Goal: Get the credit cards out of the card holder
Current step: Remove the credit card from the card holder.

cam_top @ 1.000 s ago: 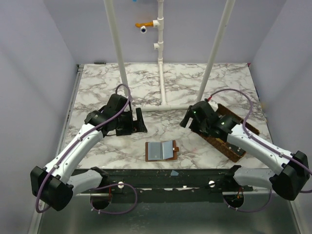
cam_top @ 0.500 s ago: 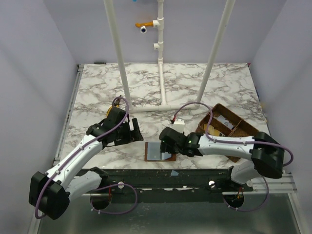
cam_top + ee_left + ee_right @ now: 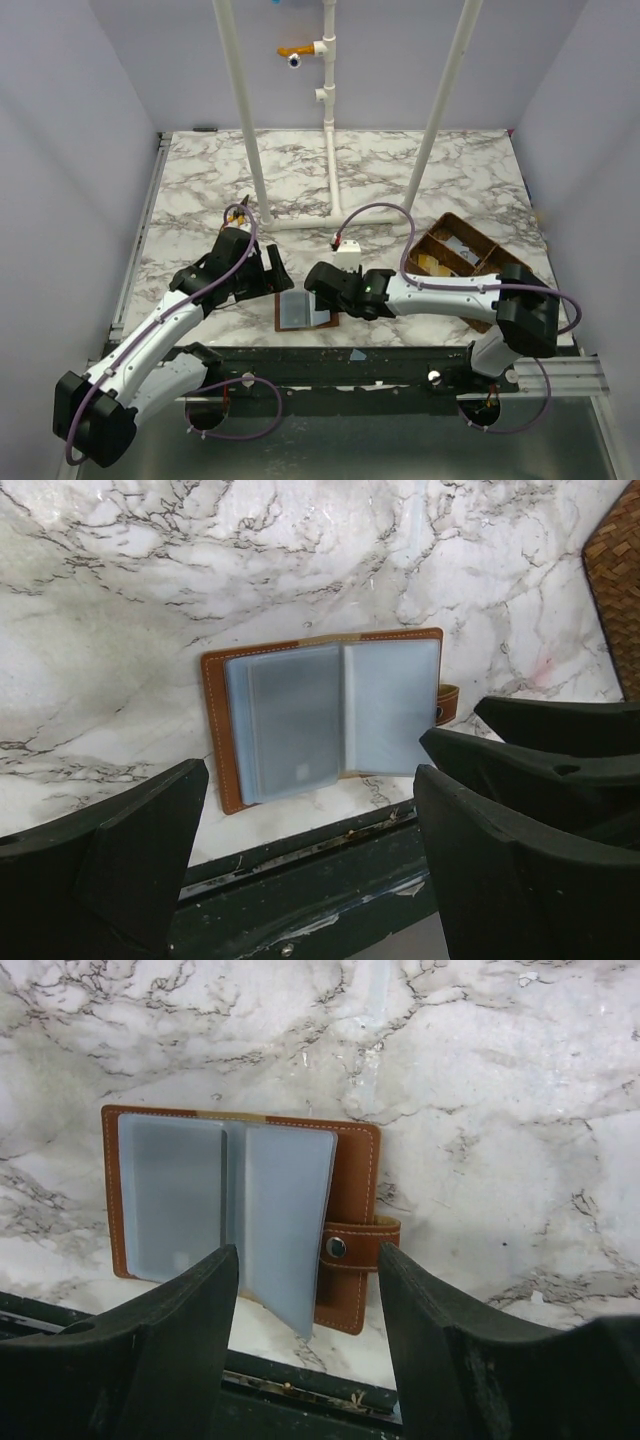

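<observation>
As left tool (image 3: 310, 815) and right tool (image 3: 308, 1280) hover spread over holder (image 3: 355, 1175): reach step.
Next: pinch card (image 3: 290, 720) edge, slide out.

Robot lab cell: marble tabletop (image 3: 200, 180), white pipe frame (image 3: 329, 150), plain walls (image 3: 70, 120).
</observation>
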